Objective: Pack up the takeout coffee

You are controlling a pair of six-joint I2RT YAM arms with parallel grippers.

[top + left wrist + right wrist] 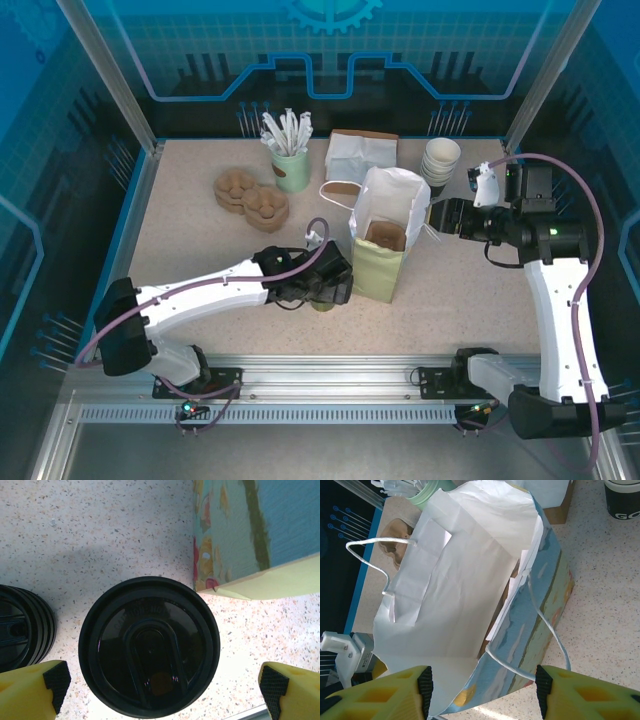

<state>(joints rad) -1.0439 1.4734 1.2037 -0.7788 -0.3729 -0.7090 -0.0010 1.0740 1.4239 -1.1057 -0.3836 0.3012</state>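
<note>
Beige speckled tabletop [180,240], and pretty much dead centre on it is the paper bag [378,272], standing upright with its mouth gaping at the ceiling. The right claw [484,685] is parked at the bag's right-hand rim. Its fingers are partly open with the near end of the bag between them. I can't tell if they're touching the paper, so I'd call it standing by rather than gripping.

Now the bit that matters. The takeout coffee [149,652] stands on the tabletop just beside the bag's left wall, near a bottom corner, close to it but not touching. It's upright with the lid on, so its long axis points straight up at the left wrist camera. The left claw [164,682] hangs right over it with its fingers apart. There's one black pad [56,680] either side of the lid and a gap showing on both sides, so nothing's clamped yet. The left arm is obviously the nearer one.

My read is drop, pinch the cup, then lift straight up. The bag is way taller than the cup, so it needs real height before sliding toward the robot's right and over the mouth. One thing to watch is the stack of loose black lids [20,625] sitting just beside the cup on the far side from the bag, close to where that pad comes down.
</note>
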